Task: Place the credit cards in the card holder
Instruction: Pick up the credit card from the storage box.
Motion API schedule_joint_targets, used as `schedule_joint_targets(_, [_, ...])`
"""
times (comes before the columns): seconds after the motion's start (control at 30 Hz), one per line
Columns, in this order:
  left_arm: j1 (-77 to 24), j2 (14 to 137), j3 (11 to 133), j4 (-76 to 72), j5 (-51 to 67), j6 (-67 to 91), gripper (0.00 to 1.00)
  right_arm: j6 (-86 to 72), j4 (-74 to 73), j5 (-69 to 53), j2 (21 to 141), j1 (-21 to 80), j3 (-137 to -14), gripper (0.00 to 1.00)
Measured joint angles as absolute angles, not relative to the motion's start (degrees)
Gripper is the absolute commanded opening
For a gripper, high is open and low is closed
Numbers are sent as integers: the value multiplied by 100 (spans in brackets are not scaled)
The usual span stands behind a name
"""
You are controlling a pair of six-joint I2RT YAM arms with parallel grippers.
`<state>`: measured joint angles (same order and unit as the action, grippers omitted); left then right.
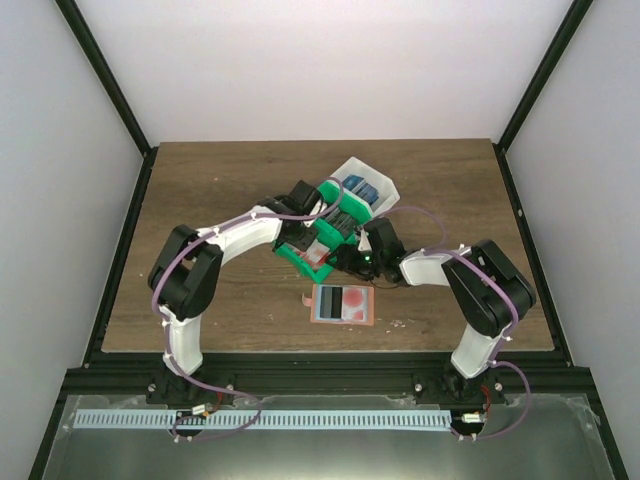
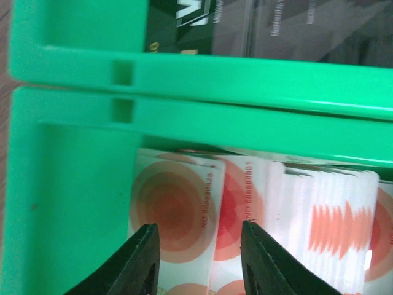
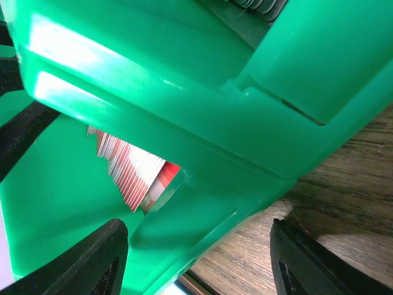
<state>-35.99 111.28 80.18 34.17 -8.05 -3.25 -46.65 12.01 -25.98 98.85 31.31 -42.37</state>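
From above we count one table [image 1: 200,180], two arms, two green bins [image 1: 300,262] pushed together, one white bin [image 1: 385,188] and one card holder [image 1: 319,304]. The left arm [image 1: 235,235] and right arm [image 1: 440,265] both reach to the green bins at mid-frame. The white bin sits just beyond them, upper right, with blue cards [image 1: 360,185] inside that are too small for us to count. The card holder lies open and flat below the bins, near the table's front edge, between the arm bases. Its long axis runs left-right, with a small tab on its left side. One red-and-white card [image 1: 348,302] rests on it, its long axis running front-back. Bare wood lies open to the left, to the right and along the far edge.

At the left wrist we see the left gripper [image 2: 199,249] with its jaws parted and nothing clamped. It is over overlapping red-and-white cards [image 2: 178,203], at least four, in the lower compartment. Dark cards [image 2: 276,24] fill the compartment above the double green rim.

At the right wrist the right gripper [image 3: 196,243] has its jaws spread wide. A green bin corner is between them, with wood showing beside the right finger. One stack of red-and-white cards shows edge-on at centre left.
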Motion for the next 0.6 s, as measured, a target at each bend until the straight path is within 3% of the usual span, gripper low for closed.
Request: schedule_joint_targets(0.6, [-3387,11515,8294,3612,-891,-193,43,-4724,1212,-2576,9896,3133,-4237,64])
